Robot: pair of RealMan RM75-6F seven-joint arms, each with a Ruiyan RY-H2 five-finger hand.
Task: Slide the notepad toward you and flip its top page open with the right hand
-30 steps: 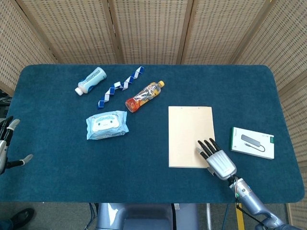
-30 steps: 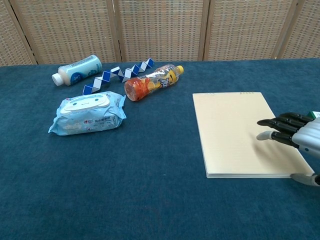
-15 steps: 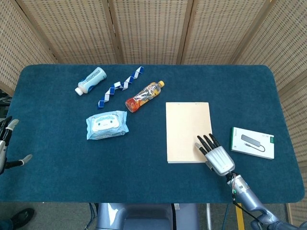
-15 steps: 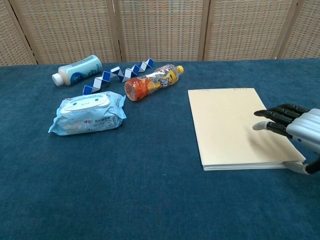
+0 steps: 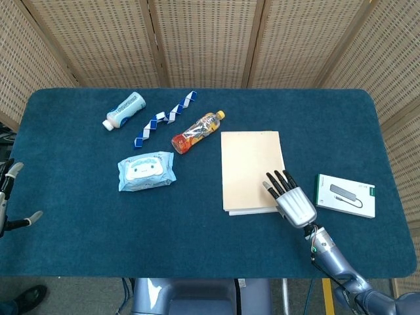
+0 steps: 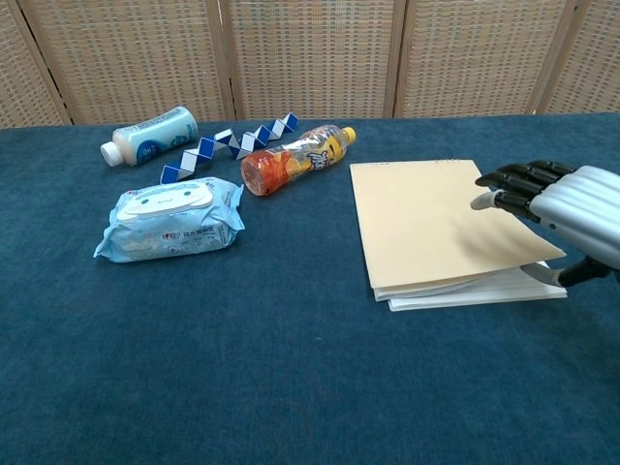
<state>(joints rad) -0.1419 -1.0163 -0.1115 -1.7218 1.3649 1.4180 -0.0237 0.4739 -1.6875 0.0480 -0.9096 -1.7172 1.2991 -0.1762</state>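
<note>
Since a moment ago, your right hand (image 5: 294, 205) has come up a little and the notepad (image 5: 252, 170) has slid to the left, so its far corner now sits closer to the orange bottle (image 5: 197, 132). Its top page has lifted too: in the chest view you can see the tan sheet raised at the near right corner, with white pages (image 6: 504, 287) showing under it. Your right hand (image 6: 567, 205) hangs over the near right part of the notepad, palm down, with its dark fingers (image 6: 513, 181) held out straight and a little apart. From the chest view the thumb seems to reach down by the lifted corner, but you cannot tell if it is touching or pinching the page, so it is not clear if the hand holds anything. The notepad lies flat on the blue counter (image 5: 79, 249), near the middle and a bit to the right, just beside the orange bottle. A small white box (image 5: 345, 195) lies to the right of the notepad, apart from it. On the left side of the counter you can see a pack of wipes (image 5: 146, 170), a white bottle (image 5: 124, 110) lying down, and a blue and white twisty toy (image 5: 165, 119) between the white bottle and the orange bottle. Your left hand (image 5: 8, 197) is at the far left edge of the head view, off the counter, with its fingers apart and nothing in them.
</note>
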